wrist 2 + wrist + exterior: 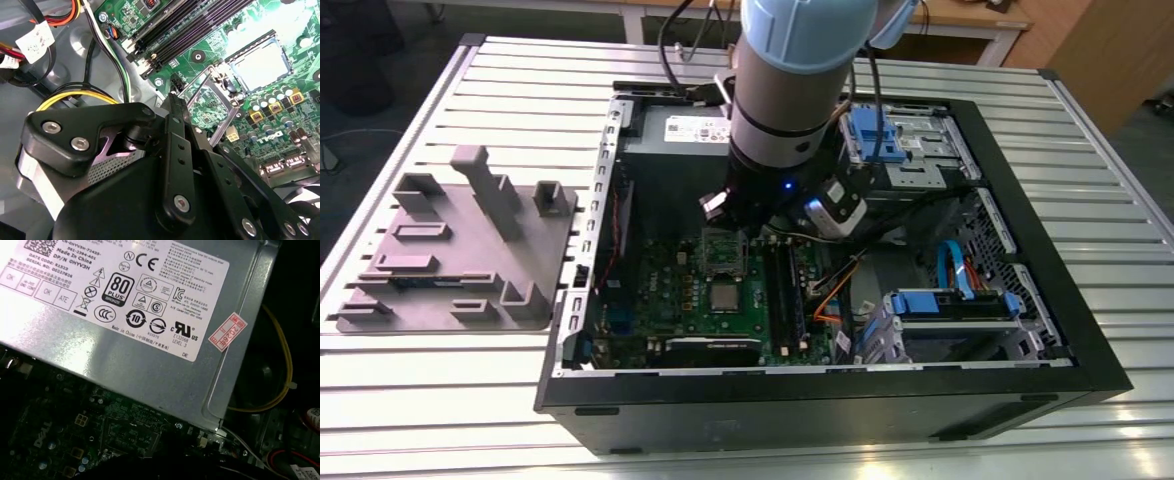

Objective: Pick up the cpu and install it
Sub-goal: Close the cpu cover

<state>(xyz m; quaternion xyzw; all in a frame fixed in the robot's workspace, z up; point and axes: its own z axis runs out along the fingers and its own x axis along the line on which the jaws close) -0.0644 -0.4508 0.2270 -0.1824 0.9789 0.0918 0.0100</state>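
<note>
The cpu [724, 296] is a small silver square lying flat in its socket on the green board [674, 300] inside the open computer case. In the second wrist view the cpu [260, 64] shows as a pale square, and the silvery socket frame [200, 79] stands raised beside it. My gripper [174, 100] hangs just above the board with its black fingers together and nothing between them. Its tip is at the edge of the raised frame, a short way from the cpu. In the exterior view the arm [781, 100] reaches down over the board and the gripper shows below it.
A big grey labelled metal box [125, 340] stands close by at the back of the case [827, 385]. Black memory slots [185, 30] and yellow and coloured cables [75, 95] run beside the socket. Blue drive cages [947, 300] fill the exterior view's right. A grey tray [454, 250] lies outside the case.
</note>
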